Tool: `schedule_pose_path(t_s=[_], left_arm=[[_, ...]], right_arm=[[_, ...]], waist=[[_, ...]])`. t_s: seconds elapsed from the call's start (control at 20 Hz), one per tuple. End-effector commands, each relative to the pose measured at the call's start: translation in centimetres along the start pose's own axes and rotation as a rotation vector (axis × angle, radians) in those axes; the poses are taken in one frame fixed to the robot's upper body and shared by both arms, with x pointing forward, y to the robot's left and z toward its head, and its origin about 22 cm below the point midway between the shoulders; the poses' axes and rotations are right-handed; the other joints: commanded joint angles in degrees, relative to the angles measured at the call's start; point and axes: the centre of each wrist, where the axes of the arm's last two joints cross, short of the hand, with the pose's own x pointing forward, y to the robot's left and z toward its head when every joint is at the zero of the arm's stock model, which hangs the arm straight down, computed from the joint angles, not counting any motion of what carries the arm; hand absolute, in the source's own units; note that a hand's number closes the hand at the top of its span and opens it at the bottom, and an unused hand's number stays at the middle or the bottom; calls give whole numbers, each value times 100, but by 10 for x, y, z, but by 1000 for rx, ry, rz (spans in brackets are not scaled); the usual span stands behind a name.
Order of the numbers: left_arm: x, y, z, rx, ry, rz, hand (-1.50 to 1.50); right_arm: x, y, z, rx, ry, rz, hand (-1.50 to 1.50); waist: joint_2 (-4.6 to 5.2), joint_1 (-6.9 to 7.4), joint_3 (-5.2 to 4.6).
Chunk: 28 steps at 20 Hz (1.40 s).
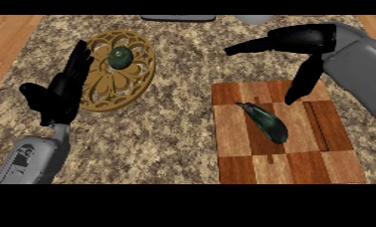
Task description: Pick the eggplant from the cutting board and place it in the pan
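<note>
A dark green-purple eggplant (pixel 266 122) lies on the wooden cutting board (pixel 323 161) at the right of the counter. My right hand (pixel 301 39) hovers above the board's far edge, open, its fingers stretched left and the thumb pointing down toward the board, apart from the eggplant. My left hand (pixel 64 89) stands open with fingers up at the left, beside the golden openwork round trivet-like dish (pixel 136 79). No pan is clearly visible.
A small dark green round vegetable (pixel 120 57) rests on the golden dish. A grey flat object (pixel 178 18) and a pale round object (pixel 254 19) sit at the counter's far edge. The speckled counter (pixel 176 131) lies between dish and board.
</note>
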Motion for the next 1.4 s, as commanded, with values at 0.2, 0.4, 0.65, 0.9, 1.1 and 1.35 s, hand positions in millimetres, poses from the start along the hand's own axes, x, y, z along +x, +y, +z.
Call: schedule_pose_path(t_s=[0.2, 0.4, 0.65, 0.9, 1.1, 1.35], left_arm=[[3, 16, 6, 7, 9, -5, 0], [-7, 9, 3, -2, 6, 3, 0], [-7, 5, 10, -8, 15, 12, 0], [-4, -6, 1, -13, -3, 4, 0], [-2, 3, 3, 13, 1, -9, 0], [-9, 4, -1, 19, 8, 6, 0]], right_arm=[[-15, -3, 1, 121, -20, -30, -150], [-32, 20, -14, 178, 20, -24, -150], [-43, 23, -10, 220, 16, -36, -150], [-46, 43, -48, 276, -16, 3, -150], [-47, 46, -38, 311, -22, 38, -150], [-52, 54, -63, 347, 29, 131, -150]], waist=[[-31, -45, -2], [-12, -46, -1], [-7, 9, 0], [31, 39, -1], [-23, -67, -1], [11, 1, -2]])
